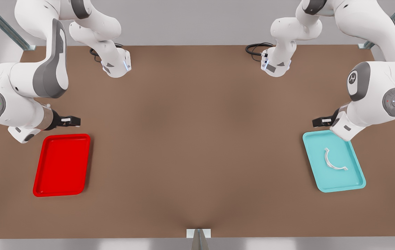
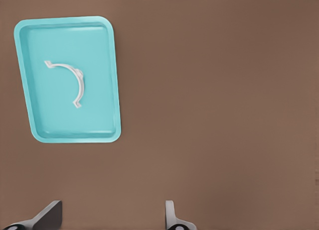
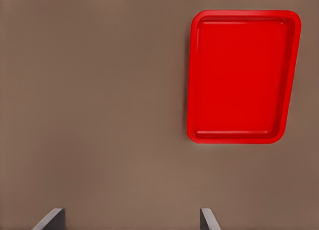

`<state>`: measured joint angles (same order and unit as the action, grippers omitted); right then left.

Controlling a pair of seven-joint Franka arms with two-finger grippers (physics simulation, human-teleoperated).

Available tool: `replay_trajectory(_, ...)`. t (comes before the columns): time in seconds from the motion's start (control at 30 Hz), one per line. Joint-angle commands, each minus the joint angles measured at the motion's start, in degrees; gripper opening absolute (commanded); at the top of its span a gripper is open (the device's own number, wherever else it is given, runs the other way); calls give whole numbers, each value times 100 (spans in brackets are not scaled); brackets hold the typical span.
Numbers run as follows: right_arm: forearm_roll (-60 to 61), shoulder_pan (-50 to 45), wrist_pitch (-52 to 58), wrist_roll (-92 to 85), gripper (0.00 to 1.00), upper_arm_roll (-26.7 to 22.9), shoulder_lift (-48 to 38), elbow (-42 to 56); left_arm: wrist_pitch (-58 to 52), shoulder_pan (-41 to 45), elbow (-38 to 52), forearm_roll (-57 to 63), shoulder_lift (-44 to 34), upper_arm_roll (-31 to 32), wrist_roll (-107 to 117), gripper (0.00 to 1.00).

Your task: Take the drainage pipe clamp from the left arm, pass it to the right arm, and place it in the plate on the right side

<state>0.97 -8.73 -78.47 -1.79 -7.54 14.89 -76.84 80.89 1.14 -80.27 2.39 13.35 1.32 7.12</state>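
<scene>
The drainage pipe clamp [image 1: 328, 163] [image 2: 79, 80] is a thin whitish half-ring lying flat in a teal tray [image 1: 344, 180] [image 2: 55, 118] at the front view's right. My left gripper [image 1: 317, 121] [image 2: 112, 207] hovers just behind that tray, open and holding nothing. The plate [image 1: 62, 166] [image 3: 239, 80] is a bright red tray at the front view's left, with nothing in it. Just behind the plate's far edge, my right gripper [image 1: 73, 121] [image 3: 130, 214] is open, with nothing between its fingers.
The brown table [image 1: 197, 139] spreads wide between the two trays. Both arm bases [image 1: 116, 66] [image 1: 275, 66] stand at the far edge with black cables beside them. A small metal bracket [image 1: 198, 233] sits at the near edge.
</scene>
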Motion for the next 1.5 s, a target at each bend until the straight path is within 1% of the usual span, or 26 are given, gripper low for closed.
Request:
replay_trajectory(0.0,18,-6,-72,82,100,-2,-4,-24,94,1,2,7,10,0,396,100)
replay_trajectory(0.07,18,-6,-63,135,100,-2,5,-24,94,-17,20,25,88,-9,387,100)
replay_trajectory(0.1,26,3,-63,135,100,-2,14,-24,85,-113,186,16,553,-88,387,100)
replay_trajectory(0.13,26,3,-63,144,100,-2,14,-24,399,-385,424,33,1098,-158,395,100)
replay_trajectory(0.2,26,3,-63,144,100,-2,23,-33,1358,-456,433,-10,1802,-773,501,100)
replay_trajectory(0.27,26,3,-63,144,100,-2,14,-68,2123,-781,424,-19,2285,-853,536,100)
replay_trajectory(0.33,26,3,-63,144,100,-2,14,-77,2484,-992,424,-19,2550,-853,737,100)
replay_trajectory(0.43,26,-6,-54,144,100,7,5,-138,3407,-1379,407,-19,3024,-853,2073,100)
replay_trajectory(0.53,26,-6,-54,144,100,7,14,-147,3969,-1485,363,-186,3279,-844,3699,100)
replay_trajectory(0.6,26,-6,-54,144,100,16,23,-147,4084,-1485,389,-396,3323,-774,4315,100)
replay_trajectory(0.67,26,-6,-54,144,100,16,23,-147,4559,-1494,380,-520,3490,-774,4298,100)
replay_trajectory(1.03,70,-6,-63,144,100,16,23,-156,4602,-1599,11,-564,3578,-774,4685,100)
replay_trajectory(1.1,70,-6,-63,144,100,16,23,-156,4866,-1643,2,-599,3657,-774,4685,100)
replay_trajectory(1.2,79,-6,-63,144,100,16,31,-156,4901,-1669,-103,-608,3649,-774,4685,100)
replay_trajectory(1.23,79,-6,-63,144,100,16,40,-165,4893,-1669,-103,-608,3649,-774,4685,98)
replay_trajectory(1.27,97,-6,-63,144,100,16,40,-165,4884,-1669,-103,-608,3649,-774,4676,71)
replay_trajectory(1.3,106,-15,-63,144,100,16,40,-165,4875,-1669,-103,-608,3649,-774,4658,57)
replay_trajectory(1.33,114,-15,-63,153,100,24,40,-165,4840,-1669,-112,-608,3649,-765,4658,49)
replay_trajectory(1.47,114,-6,-54,153,100,24,49,-191,4840,-1669,-112,-608,3657,-765,4658,50)
